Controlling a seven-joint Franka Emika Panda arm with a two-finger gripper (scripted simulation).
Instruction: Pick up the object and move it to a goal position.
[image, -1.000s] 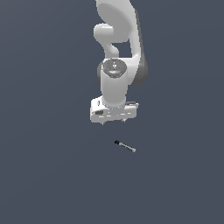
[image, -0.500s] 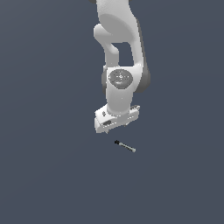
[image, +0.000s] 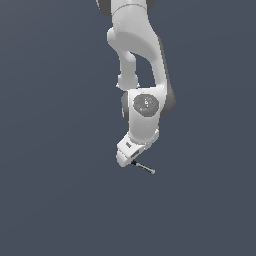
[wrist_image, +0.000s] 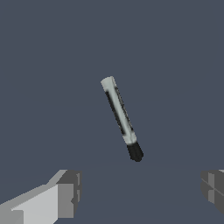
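One small stick (wrist_image: 121, 117) lies on the desk (image: 50, 200), black knob toward the pincer (wrist_image: 139, 192), whose fingers (wrist_image: 65, 194) stand wide apart, gripping nothing.

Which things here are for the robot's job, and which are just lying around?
For the job:
- the small stick with a black knob and a grey shaft
- the tool, open, with the stick not yet between its fingers

Just lying around:
- nothing else shows, only the plain dark floor
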